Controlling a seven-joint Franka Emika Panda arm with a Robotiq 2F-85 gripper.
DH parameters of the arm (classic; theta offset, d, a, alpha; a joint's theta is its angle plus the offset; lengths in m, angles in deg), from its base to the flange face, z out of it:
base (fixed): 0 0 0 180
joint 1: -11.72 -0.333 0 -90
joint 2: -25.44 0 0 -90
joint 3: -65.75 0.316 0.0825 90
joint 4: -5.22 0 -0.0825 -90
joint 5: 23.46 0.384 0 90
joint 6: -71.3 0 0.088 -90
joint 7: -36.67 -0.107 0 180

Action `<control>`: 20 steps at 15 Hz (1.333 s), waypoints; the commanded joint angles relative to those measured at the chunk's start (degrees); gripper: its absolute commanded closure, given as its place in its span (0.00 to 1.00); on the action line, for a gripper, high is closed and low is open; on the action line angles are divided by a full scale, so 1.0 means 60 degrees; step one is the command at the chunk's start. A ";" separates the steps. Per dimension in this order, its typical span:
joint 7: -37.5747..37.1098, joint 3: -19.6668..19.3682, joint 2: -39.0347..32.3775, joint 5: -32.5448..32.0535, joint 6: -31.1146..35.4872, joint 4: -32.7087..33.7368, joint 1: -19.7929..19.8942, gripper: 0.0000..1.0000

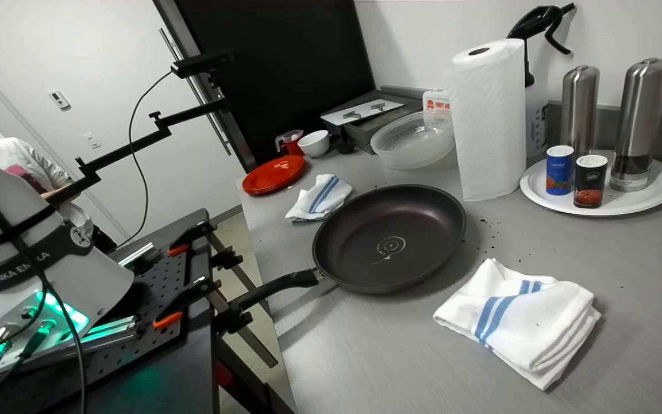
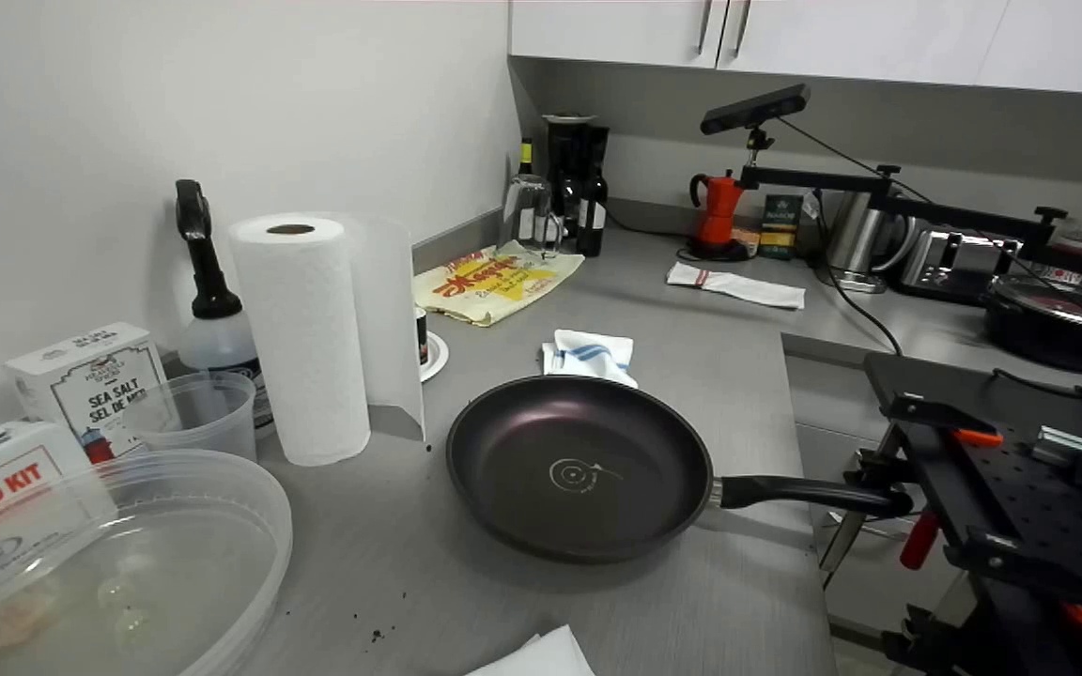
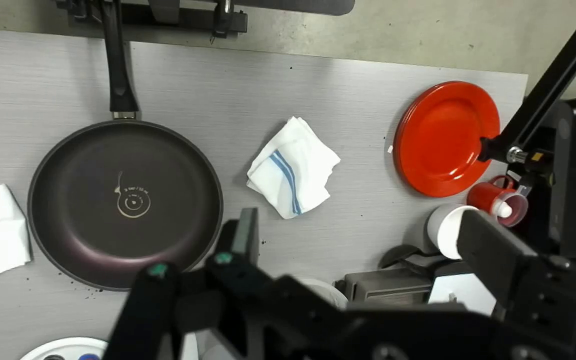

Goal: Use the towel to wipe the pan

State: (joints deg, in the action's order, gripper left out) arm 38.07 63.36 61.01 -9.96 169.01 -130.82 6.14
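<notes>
In an exterior view the pan [image 1: 388, 241] sat on the counter [image 1: 354, 345] with its inside facing up, its handle reaching past the edge; the round print in its middle carried lettering too small to read. A first towel [image 1: 319, 198], white with blue stripes, lay between the pan and a stack of red plates [image 1: 275, 174], and a second towel [image 1: 520, 325], striped alike, lay on the pan's opposite side. A white box [image 1: 435, 102] behind a clear bowl [image 1: 400, 152] read "FIRST AID" in red. A blue shaker [image 1: 559, 172], a black shaker [image 1: 588, 183] and two steel mills [image 1: 641, 121] stood on a white plate [image 1: 630, 204], their labels illegible. Partly covered lettering on the arm's base [image 1: 98, 273] showed "RANKA EM". In an exterior view a salt box [image 2: 95, 390] said "SEA SALT" and, below, "SEL DE", the next word crossed by a clear tub [image 2: 212, 427]; the white box, cut by the border, showed "AID KIT". A yellow bag [image 2: 499, 282] bore bold red script that could not be made out surely. The second towel was partly hidden by the pan's rim. In the wrist view the gripper [image 3: 360, 227] showed at the bottom, its jaws spread wide; the first towel lay on the counter, apart from the pan.
</notes>
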 commanded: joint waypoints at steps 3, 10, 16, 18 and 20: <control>0.0109 0.0200 -0.0327 0.0105 0.0228 -0.0112 0.0263 0.00; 0.1137 0.0415 -0.1618 0.0628 0.1746 -0.1160 -0.0228 0.00; 0.1481 0.1013 -0.3311 0.0764 0.3569 -0.1333 -0.0747 0.00; 0.1546 0.1227 -0.3975 0.0677 0.4295 -0.1311 -0.0872 0.00; 0.1451 0.1421 -0.4584 0.0566 0.5101 -0.1303 -0.0914 0.00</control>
State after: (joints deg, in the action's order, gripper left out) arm 45.79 70.48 39.05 -6.92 193.69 -139.45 1.16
